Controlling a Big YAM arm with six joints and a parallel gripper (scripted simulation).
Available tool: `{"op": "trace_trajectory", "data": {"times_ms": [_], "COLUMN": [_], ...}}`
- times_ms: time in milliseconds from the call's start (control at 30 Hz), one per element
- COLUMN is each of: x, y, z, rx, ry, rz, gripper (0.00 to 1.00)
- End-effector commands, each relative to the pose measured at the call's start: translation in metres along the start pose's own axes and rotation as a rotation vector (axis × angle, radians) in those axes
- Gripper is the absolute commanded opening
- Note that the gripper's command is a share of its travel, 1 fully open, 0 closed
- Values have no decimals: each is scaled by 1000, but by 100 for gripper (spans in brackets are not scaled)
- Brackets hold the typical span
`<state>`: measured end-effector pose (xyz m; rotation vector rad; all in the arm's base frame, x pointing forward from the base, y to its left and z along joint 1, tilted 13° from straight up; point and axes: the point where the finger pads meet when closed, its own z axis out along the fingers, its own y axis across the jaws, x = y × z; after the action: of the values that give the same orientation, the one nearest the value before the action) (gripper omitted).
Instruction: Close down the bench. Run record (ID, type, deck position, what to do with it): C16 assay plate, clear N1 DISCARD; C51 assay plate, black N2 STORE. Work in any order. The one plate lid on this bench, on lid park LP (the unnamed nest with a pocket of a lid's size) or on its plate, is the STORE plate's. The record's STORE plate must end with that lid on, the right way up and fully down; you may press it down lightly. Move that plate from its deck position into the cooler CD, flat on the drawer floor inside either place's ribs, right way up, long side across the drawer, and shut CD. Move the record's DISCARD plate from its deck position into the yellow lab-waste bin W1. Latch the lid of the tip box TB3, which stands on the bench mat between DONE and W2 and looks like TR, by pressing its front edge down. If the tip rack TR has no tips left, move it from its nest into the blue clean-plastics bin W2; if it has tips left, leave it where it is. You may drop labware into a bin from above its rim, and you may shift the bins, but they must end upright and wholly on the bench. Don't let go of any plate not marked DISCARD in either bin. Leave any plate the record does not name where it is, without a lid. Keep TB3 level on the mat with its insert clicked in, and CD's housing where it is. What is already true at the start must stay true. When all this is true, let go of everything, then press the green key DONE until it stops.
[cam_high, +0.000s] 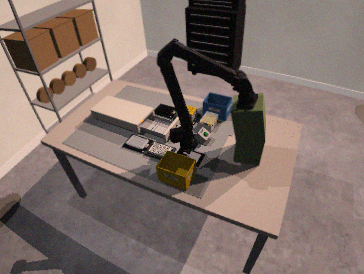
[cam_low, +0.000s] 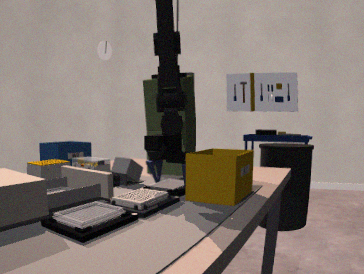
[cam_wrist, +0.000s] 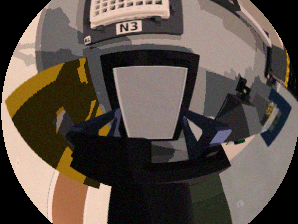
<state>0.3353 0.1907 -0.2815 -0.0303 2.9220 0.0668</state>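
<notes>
My open gripper (cam_high: 187, 146) (cam_low: 170, 173) (cam_wrist: 151, 120) is low over a black nest (cam_wrist: 150, 60), fingers on either side of a flat grey lid-like piece (cam_wrist: 150, 90). No hold on it shows. A pale welled plate (cam_high: 160, 148) (cam_low: 142, 196) (cam_wrist: 130, 10) sits in N3. A clear-topped plate (cam_high: 137, 142) (cam_low: 90, 214) sits in the nest beyond. The cooler drawer (cam_high: 157, 131) (cam_low: 87, 182) stands out of the cooler CD (cam_high: 122, 112). A dark piece (cam_high: 165, 111) is behind it. Tip rack TR (cam_high: 191, 110) (cam_low: 47, 163) shows yellow tops. TB3 (cam_high: 209, 119) (cam_low: 90, 162) is beside it; its latch is too small to judge.
Yellow bin W1 (cam_high: 176, 170) (cam_low: 220, 177) (cam_wrist: 35, 105) stands upright close beside my gripper. Blue bin W2 (cam_high: 217, 106) (cam_low: 65, 150) (cam_wrist: 280, 120) is at the back. The green DONE key (cam_high: 205, 134) is on its grey housing (cam_low: 126, 170). A tall green block (cam_high: 249, 132) stands near the arm's base.
</notes>
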Motion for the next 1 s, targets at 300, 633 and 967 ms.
{"op": "trace_trajectory", "data": {"times_ms": [300,633,967], "x": [-4,-4,-4], "y": [1,1,1], "z": [-3,-3,-3], "rx": [-3,-3,-3], "ry": [-9,-9,-9], "rz": [2,2,2], "gripper": [0,0,0]}}
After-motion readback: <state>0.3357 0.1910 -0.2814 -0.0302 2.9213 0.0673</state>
